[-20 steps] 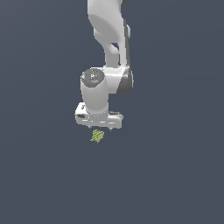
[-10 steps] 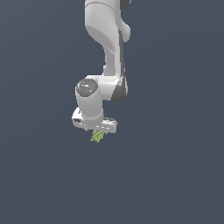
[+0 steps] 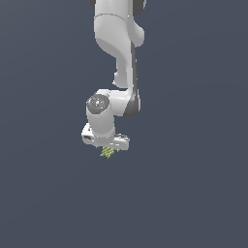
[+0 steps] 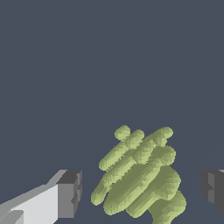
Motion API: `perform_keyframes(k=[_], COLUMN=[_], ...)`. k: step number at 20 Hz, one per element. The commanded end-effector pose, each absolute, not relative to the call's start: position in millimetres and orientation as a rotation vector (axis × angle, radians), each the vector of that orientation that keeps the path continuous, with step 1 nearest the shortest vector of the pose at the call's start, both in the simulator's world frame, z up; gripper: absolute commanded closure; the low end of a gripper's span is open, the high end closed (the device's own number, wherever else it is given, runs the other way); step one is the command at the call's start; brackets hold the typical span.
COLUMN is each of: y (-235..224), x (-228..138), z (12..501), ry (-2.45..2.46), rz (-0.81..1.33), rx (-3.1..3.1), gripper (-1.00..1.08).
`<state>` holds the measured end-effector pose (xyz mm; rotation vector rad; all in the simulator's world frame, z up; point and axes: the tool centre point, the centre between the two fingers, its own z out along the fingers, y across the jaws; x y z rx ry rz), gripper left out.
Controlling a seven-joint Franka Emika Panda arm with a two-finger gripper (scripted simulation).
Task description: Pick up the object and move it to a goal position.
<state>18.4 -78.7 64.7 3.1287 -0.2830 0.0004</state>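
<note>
Exterior view: a plain, unmarked dark grey-blue counter fills the scene. The object [image 3: 107, 153], a yellow-green lump, is seen directly beneath the gripper [image 3: 107, 147]. In the wrist view the jaws stand wide apart, with the object [image 4: 142, 177] between them, untouched.

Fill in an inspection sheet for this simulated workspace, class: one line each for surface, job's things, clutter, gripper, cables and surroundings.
Surface: plain dark grey-blue ground, no markings.
Job's things: yellow-green lumpy object, ridged and irregular, directly under the gripper in the exterior view; no goal marker seen.
Clutter: nothing seen.
Gripper: white gripper open, a dark finger pad on each side of the object with gaps showing; no contact visible.
Cables: nothing seen.
Surroundings: only the white arm coming down from above; uniform background.
</note>
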Motion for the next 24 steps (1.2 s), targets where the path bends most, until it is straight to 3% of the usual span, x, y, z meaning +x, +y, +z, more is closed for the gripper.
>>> perform_keyframes(k=[1, 7, 8, 24], y=[-79, -79, -79, -75], x=[18, 19, 19, 17], z=[52, 41, 41, 50], ry=[-0.284, -0.285, -0.285, -0.284], rz=[0.000, 0.000, 0.000, 0.001], rx=[3.129, 3.129, 3.129, 3.129], gripper=[-0.92, -0.92, 1.08, 1.08])
